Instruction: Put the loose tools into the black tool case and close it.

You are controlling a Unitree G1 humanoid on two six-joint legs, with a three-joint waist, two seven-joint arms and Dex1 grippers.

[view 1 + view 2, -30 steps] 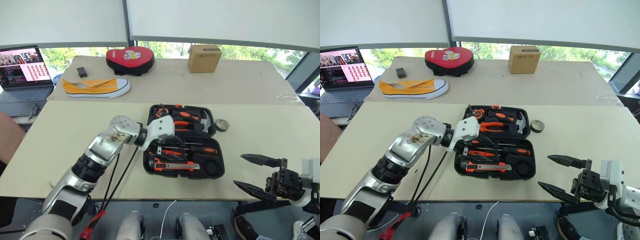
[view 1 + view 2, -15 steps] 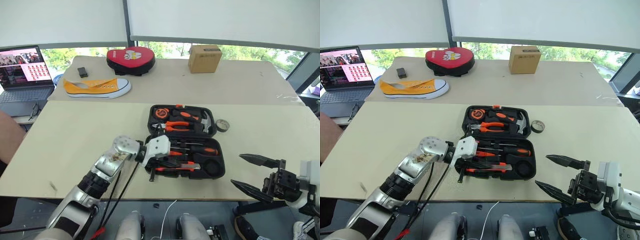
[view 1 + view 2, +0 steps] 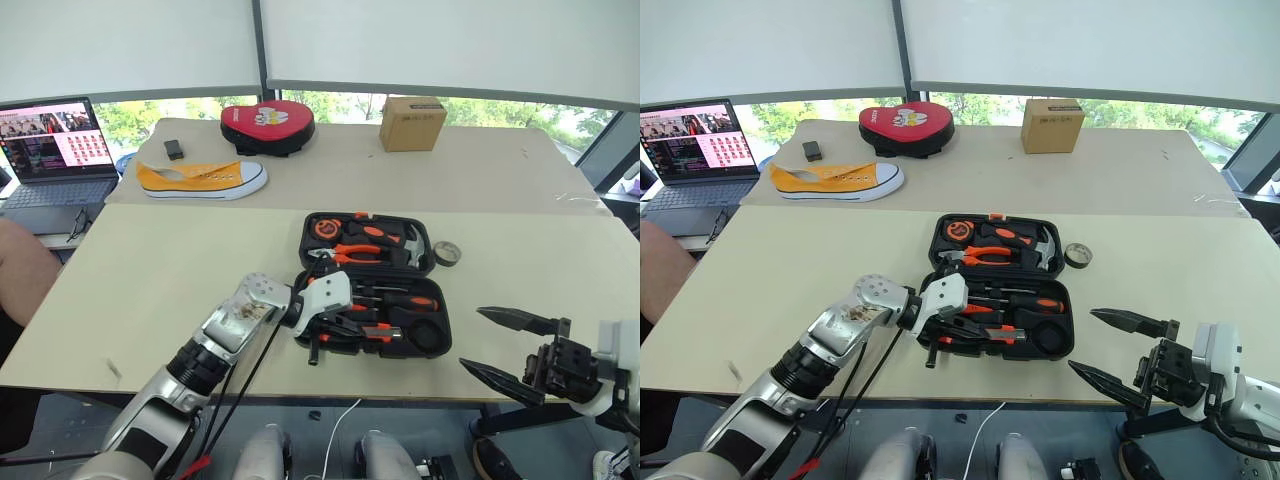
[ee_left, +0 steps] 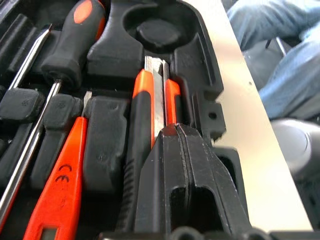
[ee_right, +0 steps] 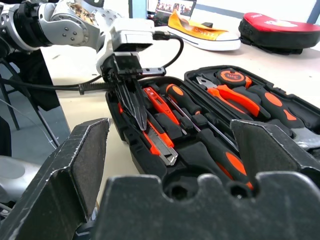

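One tool left out: tape roll (image 3: 446,252) beside case (image 3: 430,342). Left gripper (image 5: 134,102) pinched empty over knife (image 4: 159,100); press gently. Right gripper (image 3: 500,347) wide.

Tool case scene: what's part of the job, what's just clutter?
Job: tool case, utility knife, screwdrivers, tester screwdriver, tape roll, left gripper.
Clutter: yellow shoe, red pad, cardboard box, laptop.
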